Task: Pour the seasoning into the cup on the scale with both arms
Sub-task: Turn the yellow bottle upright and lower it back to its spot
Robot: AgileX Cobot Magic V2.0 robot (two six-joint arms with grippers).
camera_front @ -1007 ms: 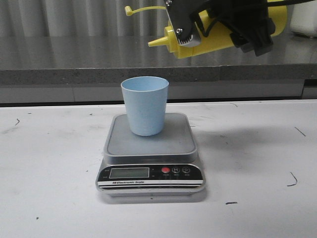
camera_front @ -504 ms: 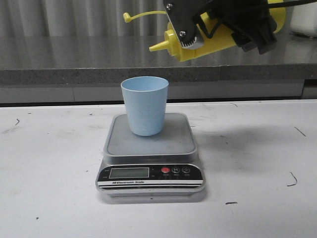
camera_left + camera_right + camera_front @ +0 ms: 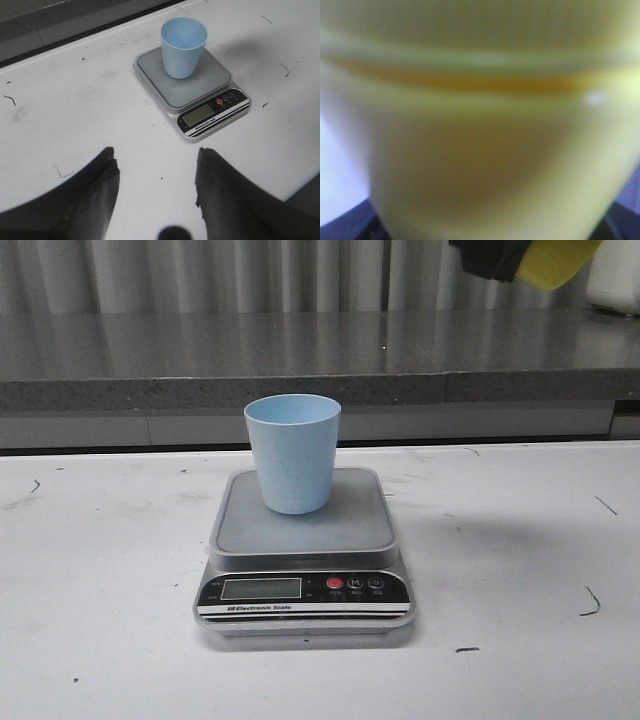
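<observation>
The pale blue cup (image 3: 292,455) stands upright on the silver-grey scale (image 3: 350,525) in the middle of the white table. Only the bottom end of the yellow seasoning bottle (image 3: 555,262) shows at the top right of the front view, high above the table, with a dark part of my right gripper (image 3: 490,255) beside it. The nozzle and tether are out of view. The bottle (image 3: 480,150) fills the right wrist view and hides the fingers. My left gripper (image 3: 156,160) is open and empty above bare table, short of the scale (image 3: 210,85) and cup (image 3: 183,47).
A grey counter ledge (image 3: 200,360) runs behind the table. A white object (image 3: 612,280) stands on it at the far right. The table's edge (image 3: 300,185) shows near the scale in the left wrist view.
My right gripper has lifted the bottle up and to the right, almost out of the front view. The nozzle no longer hangs above the cup. The cup and scale have not moved.
</observation>
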